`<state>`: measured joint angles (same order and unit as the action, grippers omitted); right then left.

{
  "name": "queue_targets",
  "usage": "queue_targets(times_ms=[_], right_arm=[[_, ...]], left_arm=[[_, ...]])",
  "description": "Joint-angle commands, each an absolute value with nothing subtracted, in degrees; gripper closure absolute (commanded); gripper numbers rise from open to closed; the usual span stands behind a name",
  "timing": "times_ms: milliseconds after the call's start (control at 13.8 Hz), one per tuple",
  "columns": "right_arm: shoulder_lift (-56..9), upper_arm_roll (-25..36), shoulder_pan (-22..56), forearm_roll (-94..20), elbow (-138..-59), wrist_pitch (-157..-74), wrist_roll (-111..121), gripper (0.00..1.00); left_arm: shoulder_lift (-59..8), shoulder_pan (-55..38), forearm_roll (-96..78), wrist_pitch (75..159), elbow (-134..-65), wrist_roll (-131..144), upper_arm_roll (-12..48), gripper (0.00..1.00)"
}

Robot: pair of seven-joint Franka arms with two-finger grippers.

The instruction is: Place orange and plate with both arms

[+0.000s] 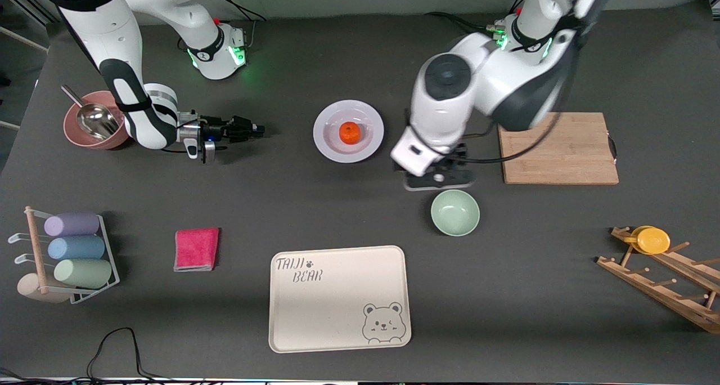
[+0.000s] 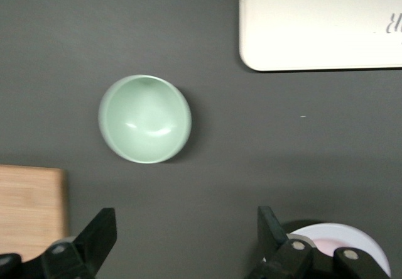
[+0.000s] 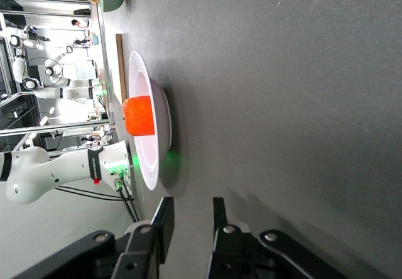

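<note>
The orange (image 1: 350,132) sits in the sunken centre of the white plate (image 1: 348,131) in the middle of the table. My right gripper (image 1: 256,129) lies level and low over the table, toward the right arm's end from the plate, pointing at it, open a little and empty. The right wrist view shows its gripper (image 3: 193,219), the plate (image 3: 149,128) edge-on and the orange (image 3: 139,115). My left gripper (image 1: 440,179) hangs open and empty over bare table between the plate and the green bowl (image 1: 455,212). The left wrist view shows its gripper (image 2: 186,229), the bowl (image 2: 145,119) and the plate's rim (image 2: 370,244).
A cream bear-print tray (image 1: 339,298) lies nearest the front camera. A wooden cutting board (image 1: 559,148) lies toward the left arm's end. A pink bowl with a metal scoop (image 1: 90,127), a pink cloth (image 1: 196,249), a cup rack (image 1: 70,255) and a wooden rack with a yellow mug (image 1: 652,240) stand around.
</note>
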<state>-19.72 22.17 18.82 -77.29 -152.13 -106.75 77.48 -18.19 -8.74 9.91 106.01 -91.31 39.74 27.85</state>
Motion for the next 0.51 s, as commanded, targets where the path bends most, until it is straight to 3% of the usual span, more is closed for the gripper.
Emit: queue_targets(times_ms=[0,436], right_arm=[[-20.48,22.41,19.16,-78.57,-151.70,-105.82,79.28,0.67],[-23.55,21.89,19.34,-80.68,-151.35,-104.68,82.44,0.65]], left_arm=[[-12.67,1.02,3.97,99.60,-92.29,24.40,28.39,0.00],[-7.47,18.08,2.64,95.80,-92.55,3.54,28.13,0.00]])
